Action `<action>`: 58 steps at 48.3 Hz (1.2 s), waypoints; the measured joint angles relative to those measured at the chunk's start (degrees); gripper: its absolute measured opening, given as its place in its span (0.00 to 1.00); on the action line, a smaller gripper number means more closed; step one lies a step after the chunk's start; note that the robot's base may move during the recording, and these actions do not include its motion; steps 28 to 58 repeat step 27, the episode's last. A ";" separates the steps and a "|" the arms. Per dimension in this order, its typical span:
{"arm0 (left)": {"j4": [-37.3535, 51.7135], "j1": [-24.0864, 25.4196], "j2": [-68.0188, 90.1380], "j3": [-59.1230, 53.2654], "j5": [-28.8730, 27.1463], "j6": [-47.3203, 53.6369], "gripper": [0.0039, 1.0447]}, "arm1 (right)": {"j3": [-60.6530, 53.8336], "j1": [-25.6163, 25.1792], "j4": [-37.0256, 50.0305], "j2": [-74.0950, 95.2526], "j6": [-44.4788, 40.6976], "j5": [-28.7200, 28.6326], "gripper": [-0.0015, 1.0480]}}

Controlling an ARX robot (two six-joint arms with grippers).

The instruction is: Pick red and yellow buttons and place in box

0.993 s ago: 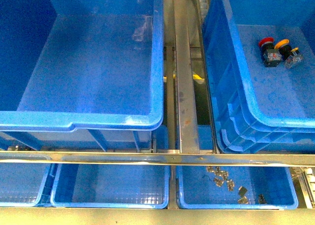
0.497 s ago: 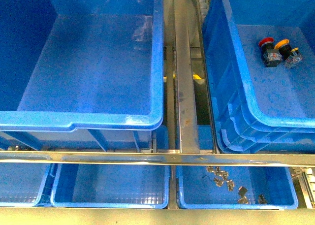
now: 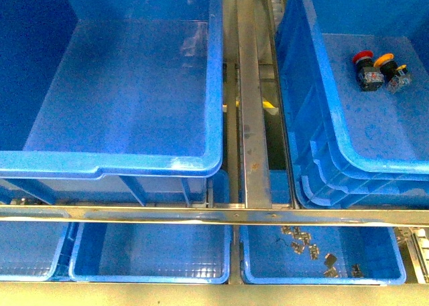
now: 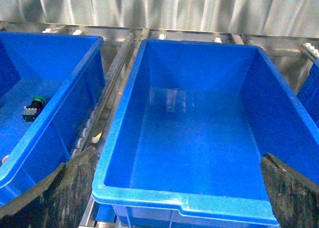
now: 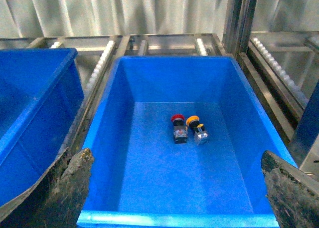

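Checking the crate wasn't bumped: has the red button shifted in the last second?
No. In the front view the red button sits at the same spot beside the yellow button, equally far from the right crate's rim.

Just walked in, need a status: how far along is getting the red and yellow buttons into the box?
The red button and yellow button lie side by side in the right box; whether that is start or finish is unclear. Nothing is in hand: left hand and right hand are open and empty. The left box holds nothing.
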 joint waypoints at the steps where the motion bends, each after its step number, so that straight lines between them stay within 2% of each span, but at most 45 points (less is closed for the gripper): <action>1: 0.02 0.00 0.00 0.00 0.00 0.00 0.93 | 0.00 0.00 0.00 0.00 0.00 0.00 0.94; 58: 0.00 0.00 0.00 0.00 0.00 0.00 0.93 | 0.00 0.00 0.00 0.00 0.00 0.00 0.94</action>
